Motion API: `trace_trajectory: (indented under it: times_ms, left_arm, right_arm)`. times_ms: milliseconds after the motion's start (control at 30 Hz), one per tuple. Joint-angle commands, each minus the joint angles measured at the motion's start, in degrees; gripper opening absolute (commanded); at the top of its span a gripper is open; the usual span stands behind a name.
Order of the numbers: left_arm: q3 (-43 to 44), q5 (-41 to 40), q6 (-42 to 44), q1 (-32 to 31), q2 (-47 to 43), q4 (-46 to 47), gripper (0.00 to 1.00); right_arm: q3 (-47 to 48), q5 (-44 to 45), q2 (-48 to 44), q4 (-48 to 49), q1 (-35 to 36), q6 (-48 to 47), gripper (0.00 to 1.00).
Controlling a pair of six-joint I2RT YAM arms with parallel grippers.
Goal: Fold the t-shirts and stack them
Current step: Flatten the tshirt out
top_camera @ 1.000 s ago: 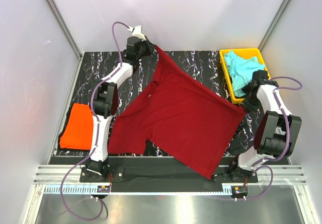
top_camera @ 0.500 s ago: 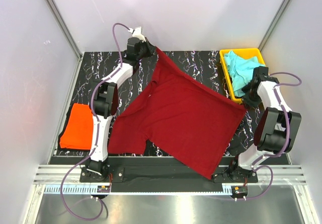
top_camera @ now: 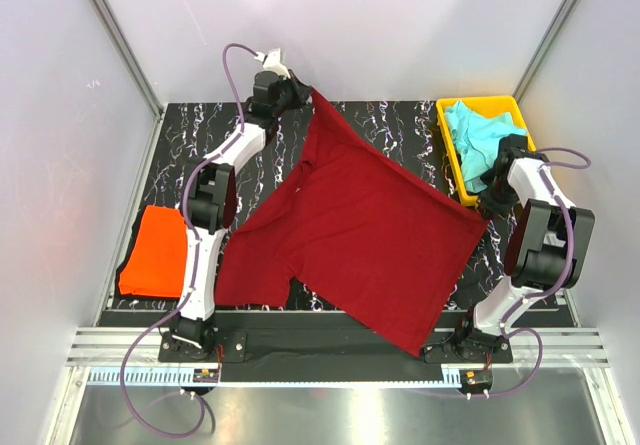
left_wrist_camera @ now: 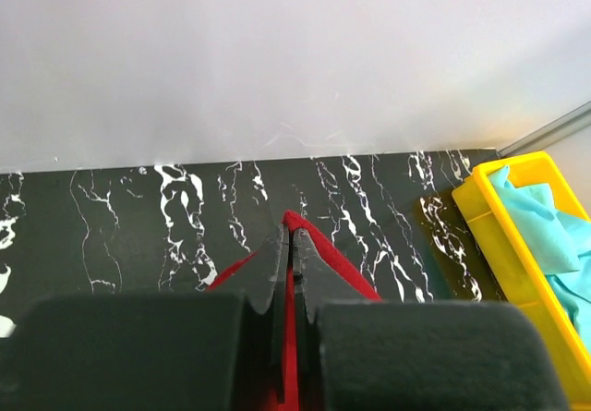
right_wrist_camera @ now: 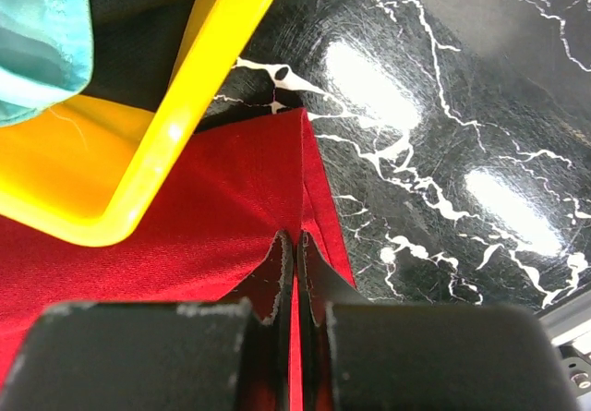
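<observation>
At the left edge of the black marbled table (top_camera: pixel 400 125): orange t-shirt (top_camera: pixel 155 253), folded to a flat rectangle, lying well apart from the other cloth.

Left arm: reaches to the far side of the table. Left gripper (left_wrist_camera: pixel 289 237): fingers pressed together on one corner of the dark red t-shirt (top_camera: pixel 370 235), with red cloth showing between and beneath the tips in the wrist view. That corner is lifted above the tabletop near the back wall.

Dark red t-shirt: the largest item, opened out and stretched across the middle of the table between the two grippers. One sleeve lies toward the near left, beside the left arm. The neck opening faces left. The lowest corner hangs past the near edge of the table, over the rail between the arm bases.

Right gripper (right_wrist_camera: pixel 295 240): fingers closed on a second corner of the dark red t-shirt, just beside the near corner of the yellow tray (top_camera: pixel 444 145). Red cloth runs under the tray's rim in the wrist view.

Yellow tray: far right of the table. It holds a crumpled turquoise t-shirt (top_camera: pixel 482 130), and a black one (right_wrist_camera: pixel 138 55) lies under it — only partly visible.
</observation>
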Motion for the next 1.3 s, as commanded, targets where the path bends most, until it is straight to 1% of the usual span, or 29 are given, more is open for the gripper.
trace_trajectory:
  times_ms: [0,133,200,267,333,367,400,467,500,567,600,667,700,733,767,800,833,933,967,1033,1067,1133,1167,1267]
  left_arm:
    - [2.8,-0.4,-1.0,0.5,0.6,3.5,0.0]
    - [3.0,0.3,-1.3,0.9,-0.4,2.1,0.0]
    - [4.3,0.6,-1.2,1.1,-2.0,-0.1,0.0]
    - [4.8,0.6,-2.1,1.3,-5.0,0.0,0.0]
    - [6.2,0.7,-2.4,1.3,-7.1,0.3,0.0]
    - [9.4,0.6,-2.2,1.3,-8.9,-0.6,0.0]
    - [11.4,1.3,-1.9,1.4,-9.8,-1.2,0.0]
    - [15.6,2.4,-0.9,1.5,-11.7,-3.8,0.0]
    - [17.8,3.2,-0.5,1.6,-14.5,-4.2,0.0]
    - [17.6,3.4,-0.4,2.1,-19.3,-4.1,0.0]
    - [15.3,3.0,-0.5,2.4,-24.8,-3.6,0.0]
    - [12.2,2.0,0.1,2.8,-30.9,-2.1,0.0]
    - [10.4,0.7,1.0,2.8,-34.3,-1.7,0.0]
    - [7.4,0.0,1.5,2.9,-40.0,-1.5,0.0]
    - [5.8,-0.5,1.9,3.5,-43.3,-1.7,0.0]
    - [4.3,-1.4,2.8,3.8,-46.2,-1.9,0.0]
    - [1.1,-1.9,3.2,4.3,-52.4,-2.2,0.0]
    - [-4.3,-3.8,6.4,4.8,-61.8,-3.1,0.0]
    - [-8.1,-4.2,8.3,4.8,-67.5,-3.7,0.0]
    - [-12.2,-5.9,9.8,4.9,-73.7,-4.4,0.0]
    - [-16.1,-6.9,11.2,4.9,-79.4,-4.7,0.0]
    - [-19.4,-9.9,12.6,5.0,-84.5,-5.0,0.0]
    - [-21.7,-11.0,14.0,4.9,-88.8,-5.1,0.0]
    - [-22.2,-12.8,17.0,5.0,-93.0,-8.0,0.0]
  right_arm:
    - [3.4,-0.6,1.4,0.8,-0.3,-0.6,0.02]
    - [5.1,-2.6,0.8,0.7,-0.3,-0.8,0.0]
    - [6.8,-3.6,-0.8,0.4,-0.3,-0.5,0.0]
    - [8.9,-6.1,-2.1,0.6,-0.2,0.2,0.0]
    - [12.8,-8.2,-3.3,2.1,-0.2,0.4,0.0]
    - [14.6,-10.2,-3.6,2.3,-0.2,0.5,0.0]
    - [18.4,-11.1,-4.2,2.5,-0.2,0.5,0.0]
    - [22.2,-11.7,-5.2,2.5,-0.2,0.9,0.0]
    - [26.1,-11.9,-6.5,2.3,-0.2,0.9,0.0]
    - [29.6,-13.9,-8.6,-0.4,-0.2,1.0,0.0]
    - [31.4,-14.1,-11.5,-1.7,-0.2,1.3,0.0]
    - [32.1,-15.3,-15.0,-2.6,0.2,2.3,0.0]
    - [32.4,-15.5,-18.3,-3.0,0.7,2.5,0.0]
    - [32.8,-15.8,-19.9,-3.4,1.6,2.8,0.0]
    - [33.3,-16.3,-21.4,-3.8,1.8,3.2,0.0]
    - [35.1,-16.4,-23.9,-4.0,1.9,3.3,0.0]
    - [36.5,-16.7,-25.0,-4.6,2.3,3.5,0.0]
    - [42.5,-16.7,-28.9,-4.7,2.8,3.7,0.0]
    - [44.2,-16.1,-29.6,-4.8,3.5,3.3,0.0]
    - [48.9,-14.7,-31.6,-4.7,4.6,2.6,0.0]
    - [50.3,-14.2,-32.2,-4.6,5.5,1.9,0.0]
    - [53.4,-13.7,-34.0,-4.4,6.4,1.7,0.0]
    - [55.1,-13.9,-35.2,-4.1,7.0,1.8,0.0]
    - [57.5,-15.1,-36.8,-3.3,7.9,2.4,0.0]
